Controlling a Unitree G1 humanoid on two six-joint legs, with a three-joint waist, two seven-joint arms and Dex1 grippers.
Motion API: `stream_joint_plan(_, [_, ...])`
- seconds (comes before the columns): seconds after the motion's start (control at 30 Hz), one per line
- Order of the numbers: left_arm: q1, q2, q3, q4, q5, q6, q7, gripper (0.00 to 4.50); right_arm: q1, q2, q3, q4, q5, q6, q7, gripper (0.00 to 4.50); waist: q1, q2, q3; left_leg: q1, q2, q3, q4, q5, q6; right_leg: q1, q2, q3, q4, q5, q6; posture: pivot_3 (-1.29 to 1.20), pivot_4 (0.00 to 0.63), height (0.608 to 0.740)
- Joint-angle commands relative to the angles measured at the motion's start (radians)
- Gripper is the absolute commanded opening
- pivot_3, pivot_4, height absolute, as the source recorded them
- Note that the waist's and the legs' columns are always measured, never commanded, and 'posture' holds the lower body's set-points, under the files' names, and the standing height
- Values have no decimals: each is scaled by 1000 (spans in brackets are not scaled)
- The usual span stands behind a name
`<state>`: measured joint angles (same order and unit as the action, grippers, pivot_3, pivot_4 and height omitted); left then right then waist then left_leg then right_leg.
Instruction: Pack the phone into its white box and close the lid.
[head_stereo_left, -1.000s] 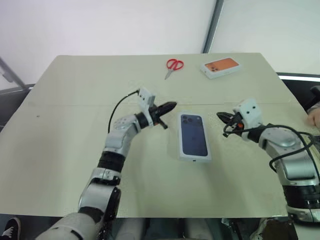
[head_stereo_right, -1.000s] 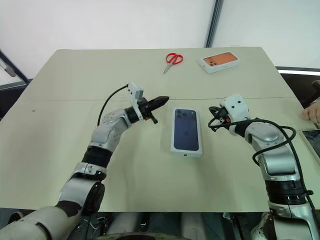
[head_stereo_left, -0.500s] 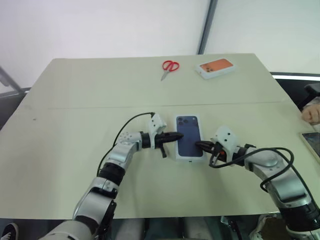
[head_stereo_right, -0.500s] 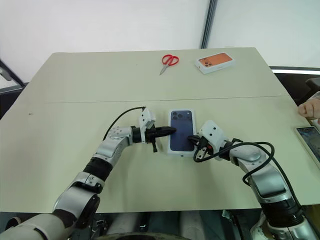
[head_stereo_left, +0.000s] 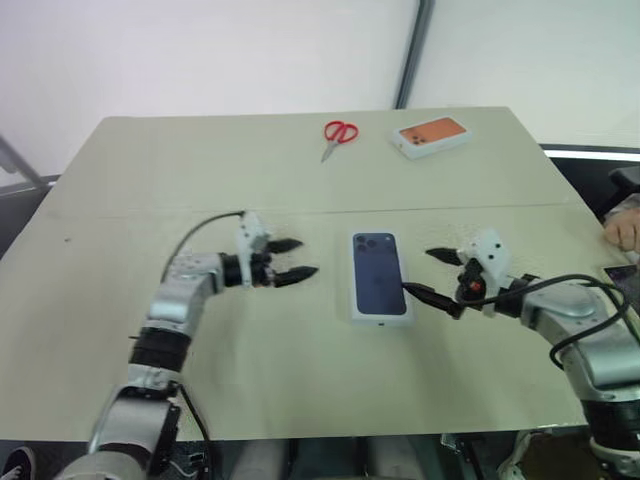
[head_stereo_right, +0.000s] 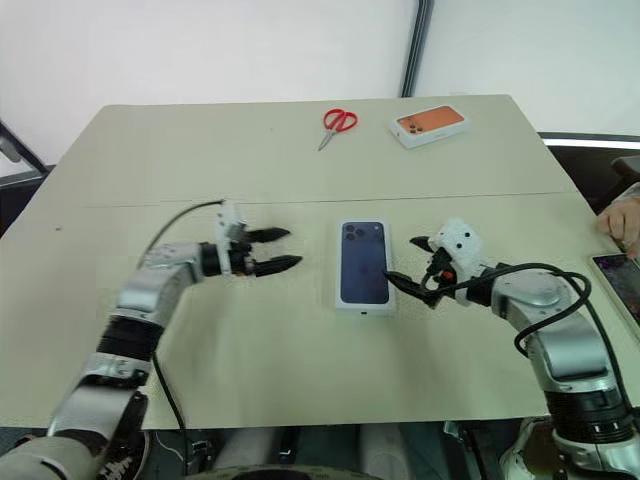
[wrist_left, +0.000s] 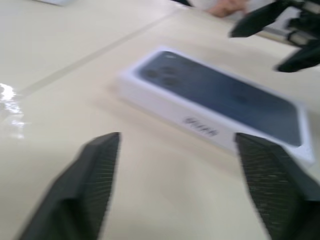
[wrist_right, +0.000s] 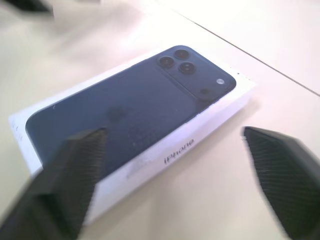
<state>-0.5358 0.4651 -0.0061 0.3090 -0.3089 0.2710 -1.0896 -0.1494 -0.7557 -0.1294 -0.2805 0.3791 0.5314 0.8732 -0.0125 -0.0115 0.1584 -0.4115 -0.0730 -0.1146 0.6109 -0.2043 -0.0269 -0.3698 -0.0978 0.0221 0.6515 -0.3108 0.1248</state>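
Observation:
The white box (head_stereo_right: 362, 308) lies closed at the table's middle. The lid (head_stereo_left: 379, 273), with its dark blue phone picture facing up, sits on it. The phone is hidden. My left gripper (head_stereo_left: 305, 257) hovers open a short way left of the box, fingers pointing at it and nothing between them. To the box's right, my right gripper (head_stereo_left: 417, 270) is open too, with one fingertip close to the box's right edge. The left wrist view looks between its fingers (wrist_left: 90, 180) at the lid (wrist_left: 220, 95). In the right wrist view the lid (wrist_right: 125, 110) lies just ahead.
Red scissors (head_stereo_left: 340, 133) and a box with an orange phone picture (head_stereo_left: 433, 135) lie at the table's far edge. A person's hand (head_stereo_left: 622, 230) rests at the right edge, beside a flat device (head_stereo_right: 620, 272).
Half a second ago both grippers were shut with their tips against the box's long sides. Both have since drawn away sideways and opened, the left one farther.

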Motion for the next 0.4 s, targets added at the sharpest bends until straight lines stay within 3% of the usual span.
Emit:
stream_joint_plan(0.03, [-6,57,51,-24,-53,-3,-63,4480,-1,-26,-41,-24,43,-30,49,4500,3,0,0,0,0,0,0,0,0,0,0,0,0,0,0,0,150,740])
stream_joint_plan(0.2, [164,223,157,-90,-37,-46,-51,4480,59,-71,-119,7,48,-110,115,4500,-7,0,0,0,0,1,-2,-1,-1,-1,-1,1,-1,0,0,0,150,740])
stream_joint_plan(0.4, [245,256,220,-114,-54,-59,-8,4480,73,-77,-125,40,35,-131,108,4500,9,1,1,0,1,0,-2,-1,-2,-1,-2,1,-1,0,-1,0,150,740])
